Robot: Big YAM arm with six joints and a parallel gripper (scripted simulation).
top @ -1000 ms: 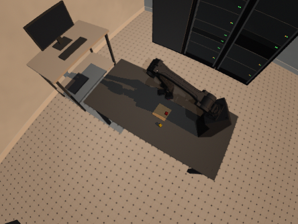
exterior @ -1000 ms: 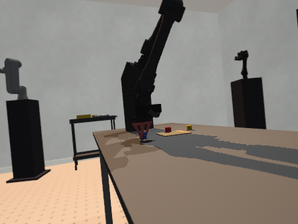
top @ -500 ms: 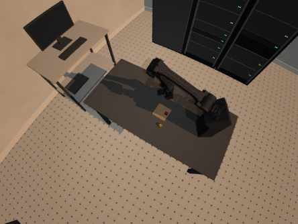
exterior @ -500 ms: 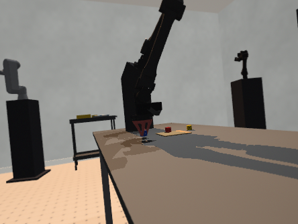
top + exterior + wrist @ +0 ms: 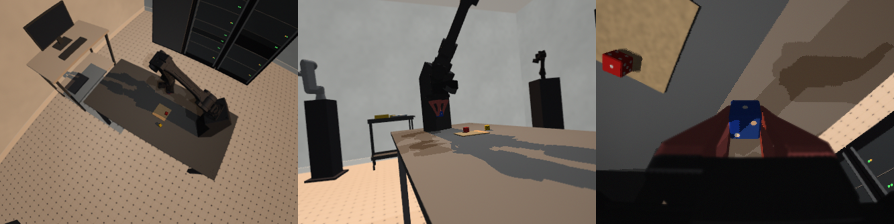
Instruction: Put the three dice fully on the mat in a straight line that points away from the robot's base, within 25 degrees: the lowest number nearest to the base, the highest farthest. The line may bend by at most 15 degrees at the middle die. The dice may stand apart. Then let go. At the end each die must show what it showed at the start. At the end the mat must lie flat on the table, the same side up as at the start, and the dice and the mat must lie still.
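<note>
Aloft: blue die gripped above the table, red die on the mat

Relative to the mat [image 5: 159, 113] [image 5: 464, 133] [image 5: 648, 40], exterior view, left to right: to its left, the gripper [image 5: 440, 113] [image 5: 745, 111] holds a blue die [image 5: 441, 114] [image 5: 745, 119] between reddish fingers, raised above the table [image 5: 141, 134] [image 5: 499, 188] [image 5: 746, 65]. On the mat, toward the robot's base, sits a red die [image 5: 166, 113] [image 5: 466, 129] [image 5: 617, 63]. Beyond the mat's right part, a yellow die [image 5: 160, 125] [image 5: 487, 127] rests on the table, off the mat.

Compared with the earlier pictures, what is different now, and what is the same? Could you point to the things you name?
The gripper [image 5: 441, 115] [image 5: 745, 111] has risen, lifting the blue die [image 5: 441, 113] [image 5: 744, 120], held between its fingers, higher above the table [image 5: 141, 127] [image 5: 513, 201]. The red die [image 5: 166, 113] [image 5: 466, 129] [image 5: 617, 64] on the mat [image 5: 160, 108] [image 5: 466, 134] [image 5: 651, 30] and the yellow die [image 5: 160, 125] [image 5: 487, 127] beside it show no visible change.
</note>
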